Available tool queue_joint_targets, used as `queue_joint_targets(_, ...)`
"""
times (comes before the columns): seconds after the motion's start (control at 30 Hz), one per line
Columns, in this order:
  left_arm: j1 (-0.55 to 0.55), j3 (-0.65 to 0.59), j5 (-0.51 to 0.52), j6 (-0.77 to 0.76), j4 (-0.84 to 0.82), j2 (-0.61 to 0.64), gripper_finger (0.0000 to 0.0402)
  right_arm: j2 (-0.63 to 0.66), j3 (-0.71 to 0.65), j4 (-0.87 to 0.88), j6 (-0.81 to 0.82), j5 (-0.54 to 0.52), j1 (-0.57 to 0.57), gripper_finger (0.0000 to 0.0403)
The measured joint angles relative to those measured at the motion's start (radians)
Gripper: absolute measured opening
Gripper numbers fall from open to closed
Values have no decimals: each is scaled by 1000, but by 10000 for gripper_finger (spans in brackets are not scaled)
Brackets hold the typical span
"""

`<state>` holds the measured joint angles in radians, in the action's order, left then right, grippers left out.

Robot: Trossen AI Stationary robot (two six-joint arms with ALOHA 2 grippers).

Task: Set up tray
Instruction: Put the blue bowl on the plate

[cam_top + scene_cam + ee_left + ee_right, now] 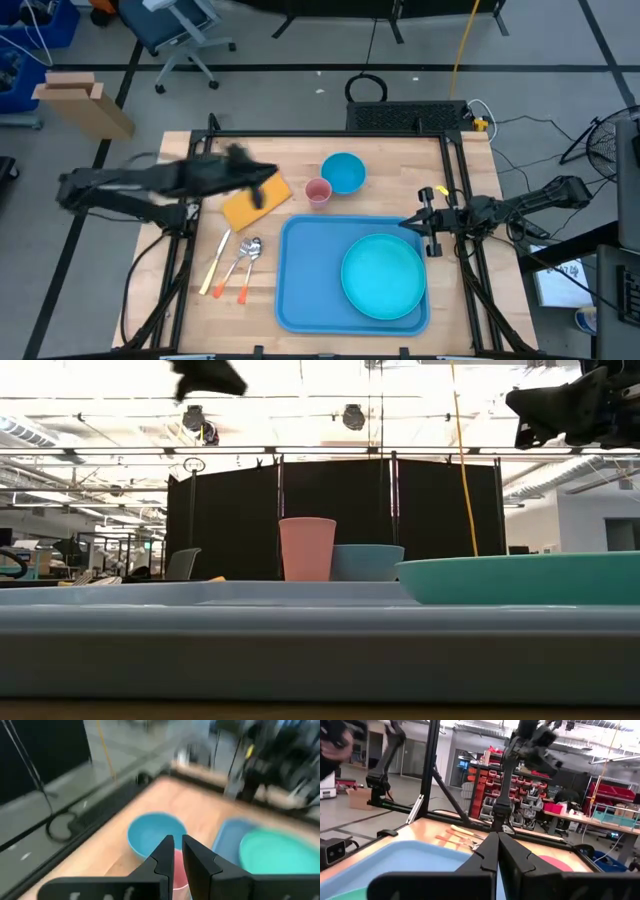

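Note:
The blue tray [305,275] lies flat on the wooden table, near its front right. A round turquoise plate [383,275] sits on the tray's right half. My left gripper [265,192] hangs high over the table's left part, above an orange-yellow pad [240,210]. In the left wrist view its fingers [167,851] stand with only a thin slit between them and hold nothing. My right gripper [412,223] is shut and empty. It hovers by the tray's far right corner, high above the table [520,405].
A blue bowl [344,172] and a pink cup [318,191] stand behind the tray. A fork, a spoon and orange-handled cutlery [235,265] lie left of it. Black frame posts [455,180] edge the table.

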<state>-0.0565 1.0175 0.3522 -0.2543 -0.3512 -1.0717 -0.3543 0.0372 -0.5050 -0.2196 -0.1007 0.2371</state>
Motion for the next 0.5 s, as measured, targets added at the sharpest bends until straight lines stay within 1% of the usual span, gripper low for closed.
queue_joint_targets(0.07, -26, 175, -53, 66, -93, -173, 37, 0, 0, -4, -8, 0, 0, 0)
queue_joint_targets(0.17, -46, 422, -113, 193, -172, -393, 37, 0, -1, -30, -10, -1, 0, 0)
queue_joint_targets(0.23, -50, 575, -145, 257, -230, -520, 37, 0, -1, -49, -14, -1, 0, 0)
queue_joint_targets(0.3, -56, 718, -175, 297, -326, -635, 42, 0, -1, -55, -14, -1, 0, 0)
queue_joint_targets(0.4, -65, 896, -217, 353, -446, -779, 75, 0, -1, -52, -14, 0, 0, 0)
queue_joint_targets(0.5, -77, 1010, -222, 395, -532, -896, 138, 0, -1, -49, -26, 0, 0, 0)
